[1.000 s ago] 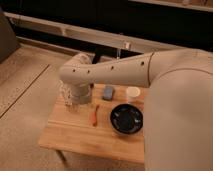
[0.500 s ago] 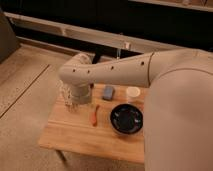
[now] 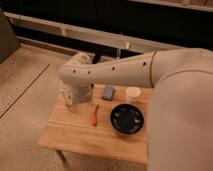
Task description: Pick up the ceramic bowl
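Observation:
The ceramic bowl (image 3: 126,119) is a wide, shallow, glossy black bowl with faint light specks. It sits on the right part of a small wooden table (image 3: 75,131). My white arm reaches in from the right and bends down over the table's left side. The gripper (image 3: 73,101) hangs below the arm's elbow near the table's left back corner, well left of the bowl and not touching it.
A small white cup (image 3: 133,93) stands behind the bowl. A blue-grey block (image 3: 108,92) lies at the back middle. An orange-red stick-like item (image 3: 94,114) lies between gripper and bowl. Speckled floor surrounds the table; a dark wall with a rail runs behind.

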Robot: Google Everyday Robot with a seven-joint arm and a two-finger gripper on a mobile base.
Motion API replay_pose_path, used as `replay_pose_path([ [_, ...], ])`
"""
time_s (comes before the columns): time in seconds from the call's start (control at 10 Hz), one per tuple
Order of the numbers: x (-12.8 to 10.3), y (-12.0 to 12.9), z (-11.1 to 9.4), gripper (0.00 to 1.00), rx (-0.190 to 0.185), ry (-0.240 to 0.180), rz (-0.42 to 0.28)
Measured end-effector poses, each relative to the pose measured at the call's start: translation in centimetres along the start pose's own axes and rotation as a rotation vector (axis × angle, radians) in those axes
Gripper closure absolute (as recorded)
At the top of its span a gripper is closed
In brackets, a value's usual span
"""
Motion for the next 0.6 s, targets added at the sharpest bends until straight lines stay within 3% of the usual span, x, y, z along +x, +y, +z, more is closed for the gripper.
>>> replay_pose_path([
  [0.2, -1.3, -0.9, -1.5, 0.35, 0.008, -0.124, 0.023],
  [0.3, -1.4, -1.2, -1.8, 0.35, 0.004, -0.149, 0.029],
  [0.4, -1.6, -1.5, -2.4, 0.35, -0.027, -0.193, 0.041],
  [0.6, -1.4, -2.4, -2.4, 0.35, -0.068, -0.211, 0.077],
])
